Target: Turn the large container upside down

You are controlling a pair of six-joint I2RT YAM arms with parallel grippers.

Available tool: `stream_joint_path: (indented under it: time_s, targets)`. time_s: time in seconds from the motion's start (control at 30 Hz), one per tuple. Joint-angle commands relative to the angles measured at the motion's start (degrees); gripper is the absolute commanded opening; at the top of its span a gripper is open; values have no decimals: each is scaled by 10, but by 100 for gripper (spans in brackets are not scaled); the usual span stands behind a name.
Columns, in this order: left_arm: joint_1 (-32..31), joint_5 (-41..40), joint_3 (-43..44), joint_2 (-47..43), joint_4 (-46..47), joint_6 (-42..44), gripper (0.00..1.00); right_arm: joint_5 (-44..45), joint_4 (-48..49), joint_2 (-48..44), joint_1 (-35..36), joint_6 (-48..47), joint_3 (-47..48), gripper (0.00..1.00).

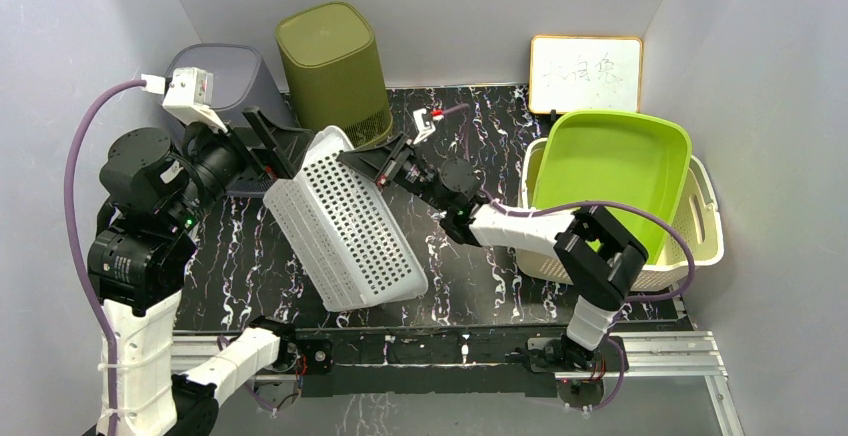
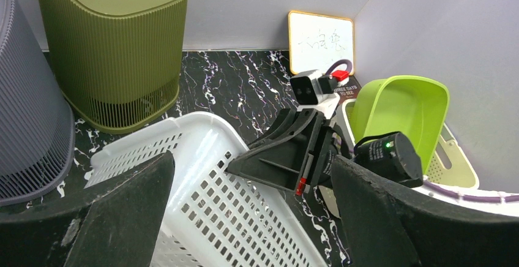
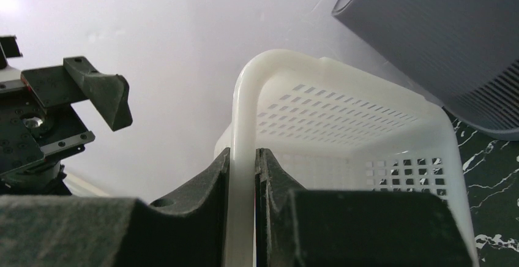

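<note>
The large container is a white perforated basket [image 1: 345, 221] [image 2: 208, 206] [image 3: 343, 114]. It stands tilted in the middle of the table, its far rim raised and its near end low by the front edge. My right gripper [image 1: 352, 161] [image 3: 243, 157] is shut on the raised rim, which runs up between its two pads. My left gripper [image 1: 287, 151] [image 2: 251, 172] is open near the basket's upper left corner. Its fingers [image 2: 116, 212] are above the basket, clear of that corner. The right gripper's black finger [image 2: 287, 157] shows against the rim in the left wrist view.
An olive ribbed bin [image 1: 335, 66] and a grey ribbed bin [image 1: 230, 66] stand upside down at the back left. A lime tub [image 1: 610, 166] leans in a cream basket [image 1: 700, 231] at the right. A small whiteboard [image 1: 585, 73] leans on the back wall.
</note>
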Motion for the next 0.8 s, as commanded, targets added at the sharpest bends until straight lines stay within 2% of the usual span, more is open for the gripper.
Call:
stream_joint_path:
  time_s: [0.0,0.07,0.43,0.6,0.77]
  targets:
    - [-1,-6,14,-5,-9,7,98,106,157,-2,0,46,-58,0]
    - [-1,-8,9,-8,-9,7,98,136,154,-12,0,43,-88,0]
    - [-1,2,-30,-21,11,1,98,238,-19,-94,-1,-68,-187,0]
    - [-1,6,-49,-28,18,-4,98,296,-90,-94,-6,-98,-200,0]
    - [-1,6,-64,-33,19,-3,98,312,-102,-63,-20,-77,-223,0]
